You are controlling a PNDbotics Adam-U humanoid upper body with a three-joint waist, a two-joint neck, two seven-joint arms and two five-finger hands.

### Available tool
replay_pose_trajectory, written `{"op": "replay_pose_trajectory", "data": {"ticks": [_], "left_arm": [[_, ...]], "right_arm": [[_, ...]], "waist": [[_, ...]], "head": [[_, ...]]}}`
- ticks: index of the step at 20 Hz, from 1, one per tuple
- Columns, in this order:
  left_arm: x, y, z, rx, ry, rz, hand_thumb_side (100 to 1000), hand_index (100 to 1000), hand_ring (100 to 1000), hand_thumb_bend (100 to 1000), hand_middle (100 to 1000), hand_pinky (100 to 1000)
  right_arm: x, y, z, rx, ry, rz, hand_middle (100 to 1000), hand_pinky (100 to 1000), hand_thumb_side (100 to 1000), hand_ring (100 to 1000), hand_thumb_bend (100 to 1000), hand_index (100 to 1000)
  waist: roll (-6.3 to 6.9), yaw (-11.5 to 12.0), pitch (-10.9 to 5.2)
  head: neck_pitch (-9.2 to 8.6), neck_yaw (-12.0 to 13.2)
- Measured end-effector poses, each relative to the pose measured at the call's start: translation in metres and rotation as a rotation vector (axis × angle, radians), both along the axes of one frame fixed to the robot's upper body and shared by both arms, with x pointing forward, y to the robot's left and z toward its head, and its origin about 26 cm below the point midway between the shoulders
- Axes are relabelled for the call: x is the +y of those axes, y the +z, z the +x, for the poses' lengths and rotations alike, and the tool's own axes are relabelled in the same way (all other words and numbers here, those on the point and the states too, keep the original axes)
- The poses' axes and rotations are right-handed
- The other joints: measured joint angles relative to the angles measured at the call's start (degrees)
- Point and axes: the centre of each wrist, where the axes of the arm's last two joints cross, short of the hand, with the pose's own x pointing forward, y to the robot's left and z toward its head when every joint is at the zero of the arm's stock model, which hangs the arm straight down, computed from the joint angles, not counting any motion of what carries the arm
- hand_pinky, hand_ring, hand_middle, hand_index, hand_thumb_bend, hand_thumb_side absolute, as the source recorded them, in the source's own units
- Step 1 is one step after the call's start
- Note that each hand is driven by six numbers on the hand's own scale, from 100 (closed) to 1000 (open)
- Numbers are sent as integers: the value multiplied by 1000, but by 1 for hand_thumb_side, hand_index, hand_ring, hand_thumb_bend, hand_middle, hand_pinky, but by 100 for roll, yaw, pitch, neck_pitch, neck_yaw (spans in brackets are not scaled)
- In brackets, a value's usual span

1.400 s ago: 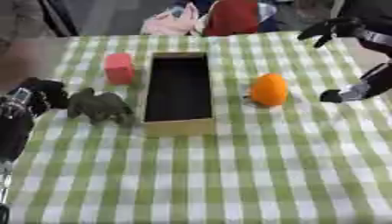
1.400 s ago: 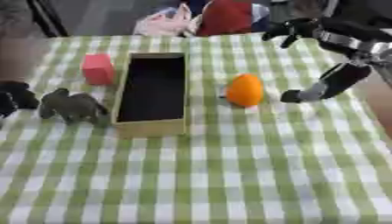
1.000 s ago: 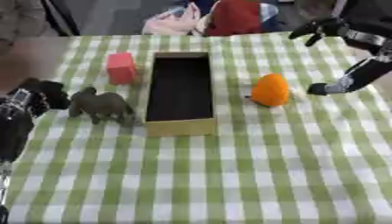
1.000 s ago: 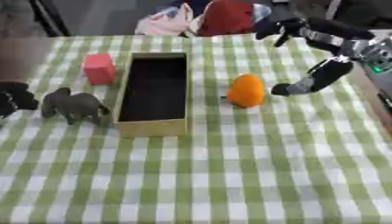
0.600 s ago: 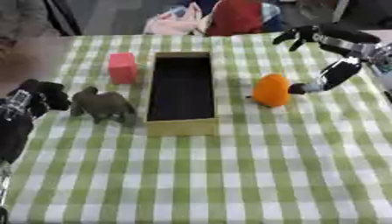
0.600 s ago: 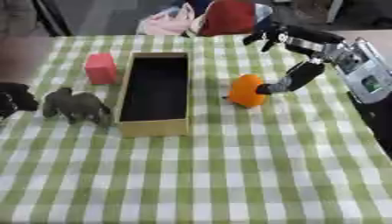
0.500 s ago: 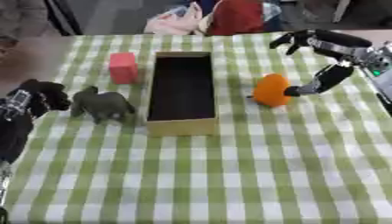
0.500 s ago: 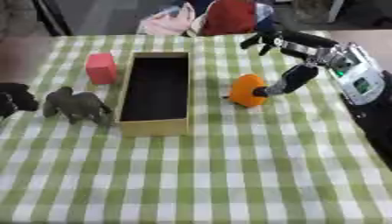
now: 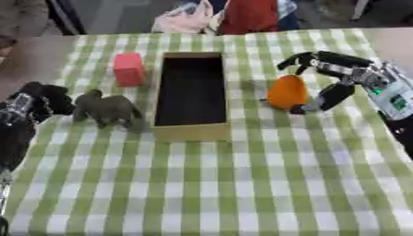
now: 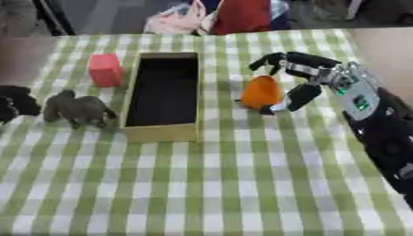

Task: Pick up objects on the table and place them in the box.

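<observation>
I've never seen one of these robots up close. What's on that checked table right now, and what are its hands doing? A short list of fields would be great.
Surface: green and white checked tablecloth
Box: long open cardboard box, nothing visible inside
Orange object: rounded orange object, on the cloth right of the box
Right robot hand: open, fingers above and thumb beside the orange object, not closed round it
Pink block: pink block, left of the box
Toy animal: dark grey toy animal, left of the box, standing
Left robot hand: at the left edge, beside the toy animal

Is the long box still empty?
Empty: the box shows only its dark bare floor; every object is outside it.
</observation>
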Motion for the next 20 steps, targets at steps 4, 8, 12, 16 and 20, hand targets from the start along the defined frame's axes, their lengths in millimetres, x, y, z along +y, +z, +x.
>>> {"op": "replay_pose_trajectory", "data": {"ticks": [4,8,12,16,20], "left_arm": [[0,0,0,1,-1,0,914,718,638,100,578,699],[0,0,0,2,-1,0,914,717,638,100,578,699],[0,0,0,2,-1,0,915,717,638,100,578,699],[0,0,0,2,-1,0,916,717,638,100,578,699],[0,0,0,2,-1,0,916,717,639,100,579,699]], "right_arm": [[-2,-7,1,-6,-18,-26,793,764,432,924,531,879],[-5,-12,2,-28,-42,-40,670,740,390,880,504,767],[-8,-14,2,-77,-70,-28,511,695,228,811,446,618],[-10,-19,2,-125,-102,10,416,657,100,762,263,523],[-11,-21,2,-165,-135,52,352,633,100,728,160,463]], "waist": [[-1,-1,5],[-1,-1,5],[-2,0,5],[-6,0,5],[-20,-6,5]], "head": [[0,0],[0,0],[0,0],[0,0],[0,-1]]}}
